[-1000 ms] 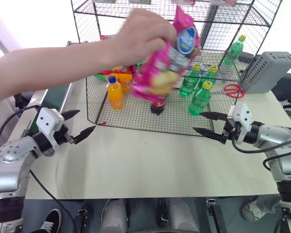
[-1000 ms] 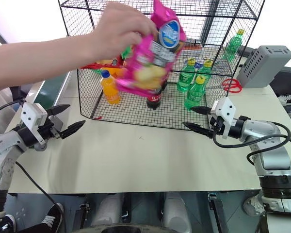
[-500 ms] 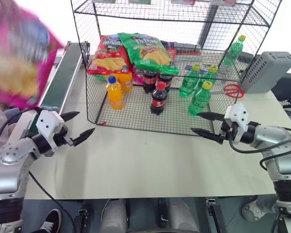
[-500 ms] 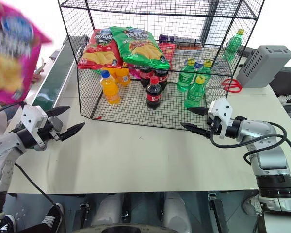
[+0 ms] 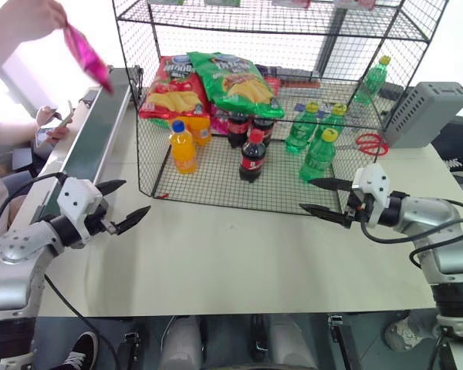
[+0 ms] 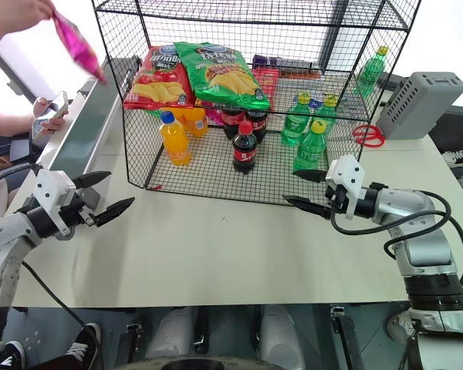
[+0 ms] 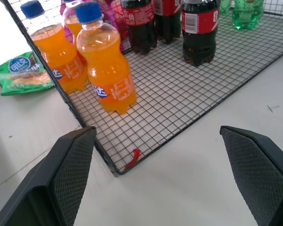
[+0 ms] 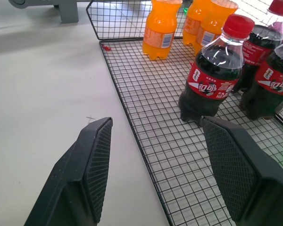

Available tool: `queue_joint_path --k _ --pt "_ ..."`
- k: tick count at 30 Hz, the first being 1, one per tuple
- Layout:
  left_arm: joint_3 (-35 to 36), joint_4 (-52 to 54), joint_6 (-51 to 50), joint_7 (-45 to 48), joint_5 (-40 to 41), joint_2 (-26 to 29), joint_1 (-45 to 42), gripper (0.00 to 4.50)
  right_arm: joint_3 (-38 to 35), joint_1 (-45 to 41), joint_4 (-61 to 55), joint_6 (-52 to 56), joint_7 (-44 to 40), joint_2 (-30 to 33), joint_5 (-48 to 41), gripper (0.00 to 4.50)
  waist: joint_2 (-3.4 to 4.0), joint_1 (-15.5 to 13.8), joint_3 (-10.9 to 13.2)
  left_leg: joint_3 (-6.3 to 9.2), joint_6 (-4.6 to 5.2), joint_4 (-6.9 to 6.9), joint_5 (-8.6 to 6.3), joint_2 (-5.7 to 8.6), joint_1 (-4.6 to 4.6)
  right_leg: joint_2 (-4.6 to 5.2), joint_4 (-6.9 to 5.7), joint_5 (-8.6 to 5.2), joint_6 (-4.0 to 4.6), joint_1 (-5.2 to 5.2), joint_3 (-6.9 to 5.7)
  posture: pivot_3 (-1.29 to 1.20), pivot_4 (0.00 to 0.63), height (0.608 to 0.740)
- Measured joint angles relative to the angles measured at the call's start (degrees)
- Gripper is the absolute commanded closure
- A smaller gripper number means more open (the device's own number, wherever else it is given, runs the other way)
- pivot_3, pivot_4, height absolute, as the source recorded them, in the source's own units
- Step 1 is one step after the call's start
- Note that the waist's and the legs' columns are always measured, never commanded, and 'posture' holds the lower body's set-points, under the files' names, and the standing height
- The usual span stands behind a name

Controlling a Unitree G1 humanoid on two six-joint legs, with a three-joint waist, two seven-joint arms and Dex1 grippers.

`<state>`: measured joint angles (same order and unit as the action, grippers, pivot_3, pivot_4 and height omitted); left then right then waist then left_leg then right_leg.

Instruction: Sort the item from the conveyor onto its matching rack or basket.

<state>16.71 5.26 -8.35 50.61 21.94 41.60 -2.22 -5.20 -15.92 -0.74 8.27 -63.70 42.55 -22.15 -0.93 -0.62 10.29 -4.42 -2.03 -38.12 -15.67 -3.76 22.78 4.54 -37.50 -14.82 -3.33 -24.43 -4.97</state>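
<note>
A person's hand (image 5: pixel 23 15) holds the pink crisp bag (image 5: pixel 89 58) by its top at the far left, seen nearly edge-on, hanging above the far part of the conveyor (image 5: pixel 92 142). The black wire rack (image 5: pixel 216 202) stands on the table ahead, in the middle. My left gripper (image 5: pixel 136 196) hovers open and empty over the table near the rack's front left corner, beside the conveyor. My right gripper (image 5: pixel 305 194) is open and empty at the rack's front right edge, facing the cola bottles (image 8: pixel 212 80).
The rack's lower tier holds orange bottles (image 5: pixel 182 148), cola bottles (image 5: pixel 251 156) and green bottles (image 5: pixel 318 154); the shelf above it holds a red crisp bag and a green crisp bag. A grey slatted box (image 5: pixel 424 112) stands at the right. A second hand with a phone (image 5: pixel 50 127) is beside the conveyor.
The person's hand carried the pink bag from in front of the rack away to the left; it now hangs high over the conveyor. Both grippers stayed put and open.
</note>
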Motion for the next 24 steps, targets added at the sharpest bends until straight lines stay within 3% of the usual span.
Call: queue_joint_path --k 16,24 --pt "0.0 0.6 -1.2 0.7 0.1 0.5 0.7 0.00 1.1 -0.4 1.1 -2.0 -0.8 -0.1 1.3 1.41 0.00 0.0 0.0 0.00 0.00 0.00 0.00 0.00 0.00 0.00 0.00 0.00 0.00 0.00 0.00 0.00 0.150 0.740" --pt "2.7 3.0 -6.8 2.6 6.3 1.7 3.0 0.00 1.9 -0.9 1.1 -0.9 -1.1 -0.9 0.7 1.41 0.00 0.2 0.0 0.00 0.00 0.01 0.00 -0.01 -0.01 0.00 0.00 0.00 0.00 0.00 0.00 0.00 0.150 0.740"
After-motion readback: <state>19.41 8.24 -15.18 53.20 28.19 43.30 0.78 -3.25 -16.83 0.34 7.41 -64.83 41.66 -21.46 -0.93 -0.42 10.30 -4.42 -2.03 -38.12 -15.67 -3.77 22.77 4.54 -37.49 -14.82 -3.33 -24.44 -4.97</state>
